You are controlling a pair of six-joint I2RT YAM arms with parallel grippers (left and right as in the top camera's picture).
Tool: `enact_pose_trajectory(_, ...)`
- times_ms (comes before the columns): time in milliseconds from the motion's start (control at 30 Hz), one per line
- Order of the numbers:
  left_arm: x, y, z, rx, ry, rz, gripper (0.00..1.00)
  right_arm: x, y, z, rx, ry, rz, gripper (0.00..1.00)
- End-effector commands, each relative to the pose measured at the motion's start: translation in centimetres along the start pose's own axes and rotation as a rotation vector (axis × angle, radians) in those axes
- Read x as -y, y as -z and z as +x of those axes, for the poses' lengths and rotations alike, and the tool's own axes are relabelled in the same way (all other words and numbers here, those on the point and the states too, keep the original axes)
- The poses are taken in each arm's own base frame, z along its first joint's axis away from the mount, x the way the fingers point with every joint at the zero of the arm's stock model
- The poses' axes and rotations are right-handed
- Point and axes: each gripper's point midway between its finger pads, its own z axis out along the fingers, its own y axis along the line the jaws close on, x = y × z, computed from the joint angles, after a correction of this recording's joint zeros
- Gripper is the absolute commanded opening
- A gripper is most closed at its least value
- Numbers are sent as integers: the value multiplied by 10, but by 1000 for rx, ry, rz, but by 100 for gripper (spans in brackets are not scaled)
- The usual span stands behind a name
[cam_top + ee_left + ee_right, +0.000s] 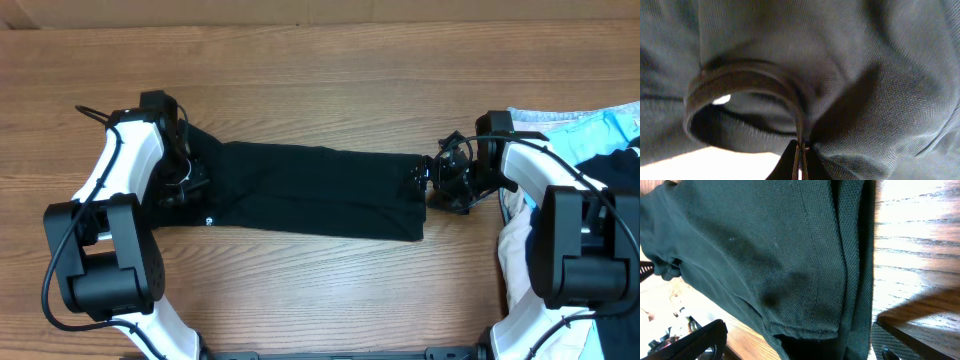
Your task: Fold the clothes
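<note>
T-shirt (320,190), soft and floppy, is laid flat along the table (320,80), pinched near its collar (740,80) in the left gripper (801,160), while the right gripper (432,186) is held wide apart by the hem (421,200), best grabbed there.

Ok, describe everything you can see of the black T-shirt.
The black T-shirt is a soft, fine knit, folded into a long band that lies flat across the wooden table, running left to right. Its ribbed collar is at the left end, where the left tool is shut on the fabric just beside it. A small white tag shows near that end. The stitched hem is at the right end, between the fingers of the open right tool.
</note>
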Motion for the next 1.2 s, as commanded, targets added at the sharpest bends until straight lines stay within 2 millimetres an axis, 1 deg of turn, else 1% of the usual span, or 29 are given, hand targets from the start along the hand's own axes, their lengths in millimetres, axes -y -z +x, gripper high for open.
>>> enact_pose_trajectory(0, 1, 17, 3, 24, -12, 18, 4, -4, 1, 0, 6, 12, -10, 96)
enact_pose_trajectory(67, -4, 20, 6, 24, -14, -4, 4, -4, 1, 0, 5, 11, -10, 96)
enact_pose_trajectory(233, -14, 21, 14, -3, -11, -57, 4, -4, 1, 0, 6, 12, -10, 96)
enact_pose_trajectory(500, -21, 21, 21, -30, -10, -97, 4, -4, 1, 0, 6, 12, -10, 96)
enact_pose_trajectory(533, -22, 21, 20, -28, -10, -99, 15, -4, 1, 0, 6, 12, -10, 96)
enact_pose_trajectory(567, -22, 21, 21, -29, -10, -99, 20, -4, 1, 0, 7, 13, -10, 96)
enact_pose_trajectory(600, -22, 21, 21, -31, -10, -99, 15, -4, 1, 0, 8, 14, -11, 96)
enact_pose_trajectory(633, -22, 21, 22, -34, -10, -100, 4, -4, 1, 0, 8, 14, -10, 96)
enact_pose_trajectory(800, -21, 21, 24, -43, -10, -95, 4, -4, 1, 0, 8, 13, -10, 96)
enact_pose_trajectory(833, -21, 21, 23, -41, -10, -95, 10, -4, 1, 0, 7, 13, -10, 96)
enact_pose_trajectory(867, -21, 22, 23, -37, -13, -94, 25, -4, 1, 0, 7, 13, -10, 96)
enact_pose_trajectory(900, -21, 24, 21, -32, -17, -92, 38, -4, 1, 0, 7, 13, -10, 96)
enact_pose_trajectory(933, -20, 26, 19, -25, -16, -89, 43, -4, 1, 0, 6, 12, -10, 96)
enact_pose_trajectory(967, -19, 30, 15, -11, -14, -85, 52, -4, 1, 0, 6, 12, -10, 96)
enact_pose_trajectory(1033, -18, 39, 7, 22, -13, -76, 58, -4, 1, 0, 5, 11, -10, 96)
enact_pose_trajectory(1100, -18, 48, -1, 59, -7, -72, 62, -4, 1, 1, 3, 9, -10, 96)
enact_pose_trajectory(1167, -22, 56, -10, 91, 6, -79, 66, -4, 1, 2, 0, 7, -9, 96)
